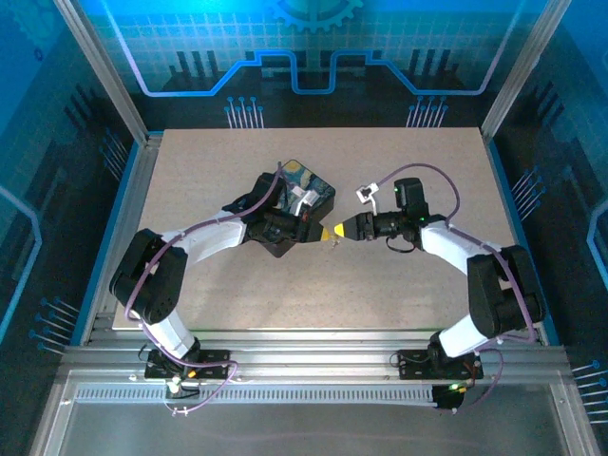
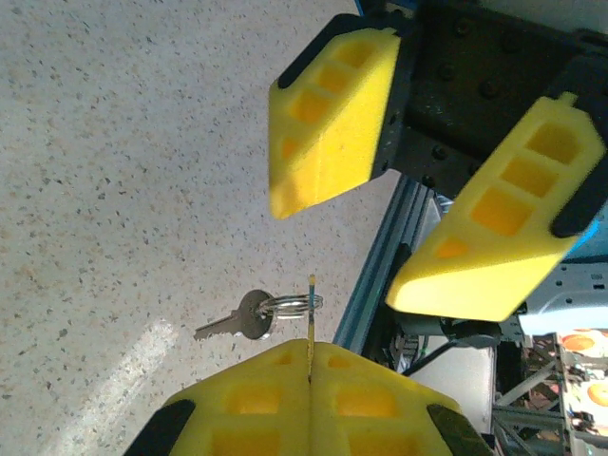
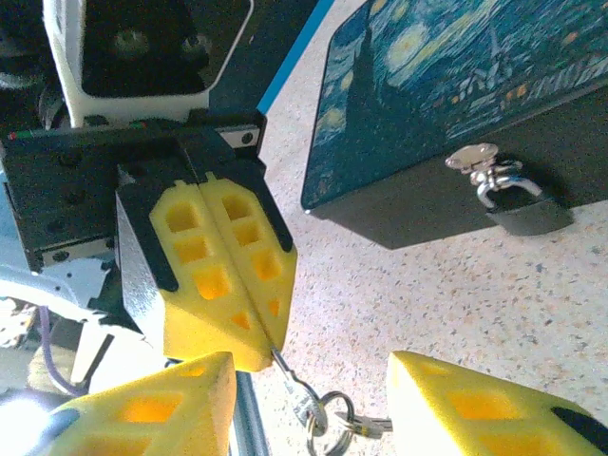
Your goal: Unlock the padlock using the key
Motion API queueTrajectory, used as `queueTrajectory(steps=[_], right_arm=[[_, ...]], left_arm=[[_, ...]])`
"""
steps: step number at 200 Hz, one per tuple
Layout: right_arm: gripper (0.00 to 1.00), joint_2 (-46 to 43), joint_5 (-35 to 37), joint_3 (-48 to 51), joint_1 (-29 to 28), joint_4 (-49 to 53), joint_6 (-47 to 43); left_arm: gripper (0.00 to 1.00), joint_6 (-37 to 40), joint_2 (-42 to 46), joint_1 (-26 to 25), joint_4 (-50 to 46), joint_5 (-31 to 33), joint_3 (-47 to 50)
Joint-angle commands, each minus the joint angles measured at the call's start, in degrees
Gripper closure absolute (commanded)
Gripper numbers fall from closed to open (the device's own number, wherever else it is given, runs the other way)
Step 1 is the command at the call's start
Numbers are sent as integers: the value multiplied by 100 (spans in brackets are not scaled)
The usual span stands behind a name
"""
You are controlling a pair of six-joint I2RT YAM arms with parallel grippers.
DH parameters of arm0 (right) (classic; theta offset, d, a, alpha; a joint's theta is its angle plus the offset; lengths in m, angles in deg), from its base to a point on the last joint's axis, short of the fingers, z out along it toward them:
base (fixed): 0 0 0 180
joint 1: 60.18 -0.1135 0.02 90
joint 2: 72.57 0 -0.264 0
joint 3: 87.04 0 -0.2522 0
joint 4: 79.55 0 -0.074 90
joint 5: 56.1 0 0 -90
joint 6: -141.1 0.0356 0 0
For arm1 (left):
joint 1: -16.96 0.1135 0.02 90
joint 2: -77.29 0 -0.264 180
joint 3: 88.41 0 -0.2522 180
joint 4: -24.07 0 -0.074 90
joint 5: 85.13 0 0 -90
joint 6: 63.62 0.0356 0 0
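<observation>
Padlock [image 3: 524,211] hangs by its shackle from the hasp on the front wall of the box [image 3: 446,85], its body resting against that wall just above the desk [image 2: 114,142]; I cannot see its keyhole. Well apart from it, the key [image 2: 228,326] dangles from a ring [image 2: 290,304] in the air between the two arms. The left jaws are pressed fully together on a thin metal strip seen edge-on, and the ring hangs from that strip; whether the strip is a second key I cannot tell. The right jaws stand partly open and hold nothing, one finger on either side of the ring and key, touching neither. To my eye the step in hand is a handover, with the key being offered for a better grip before any try at the lock. The next move calls for the right jaws to close on the key's head so that the blade sticks out free and straight, then for the left to let go. A loose, swinging key could easily twist in the grip.
</observation>
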Motion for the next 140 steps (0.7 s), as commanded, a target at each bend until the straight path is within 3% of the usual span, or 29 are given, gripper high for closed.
queueTrajectory(steps=[1, 56, 120, 140], right_arm=[[56, 86, -515, -75, -47, 11, -388], [66, 148, -691, 79, -143, -356, -161], [64, 284, -638, 58, -169, -370, -111], [69, 307, -657, 87, -179, -489, -13]], left_arm=[[100, 137, 117, 98, -39, -335, -91], [100, 21, 106, 192, 141, -428, -59], [100, -233, 184, 259, 560, -597, 145], [100, -243, 218, 272, 573, -586, 182]])
